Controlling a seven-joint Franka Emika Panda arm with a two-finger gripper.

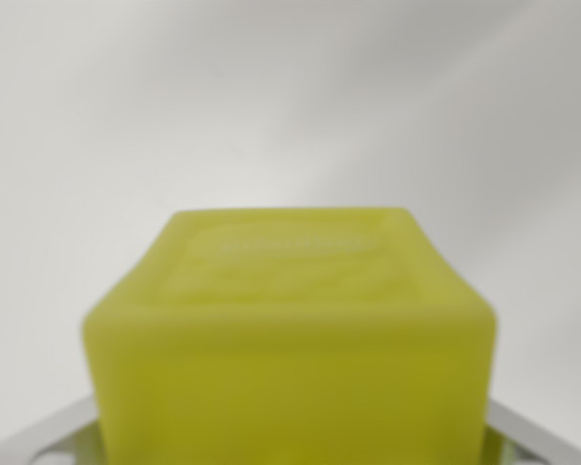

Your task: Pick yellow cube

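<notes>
The cube (290,339) fills the lower middle of the wrist view, from about 9 o'clock round through 6 to 3, very close to the lens and blurred. Its upper face carries a faint embossed pattern that cannot be read. At 7 and 5 o'clock, pale metallic pieces flank it on either side, most likely parts of the end effector (290,448). They sit right against the cube's sides, so it appears to be clamped on the cube, though the actual contact is hidden below the frame edge. Behind, from 10 to 2 o'clock, there is only a plain white surface with soft grey shadows; whether the cube rests on the tabletop or hangs above it cannot be told.

The risk, as I judge it, is slipping: the cube looks smooth and round-edged, so a shallow or off-centre hold could let it twist or drop during a lift.

No container is in view.
</notes>
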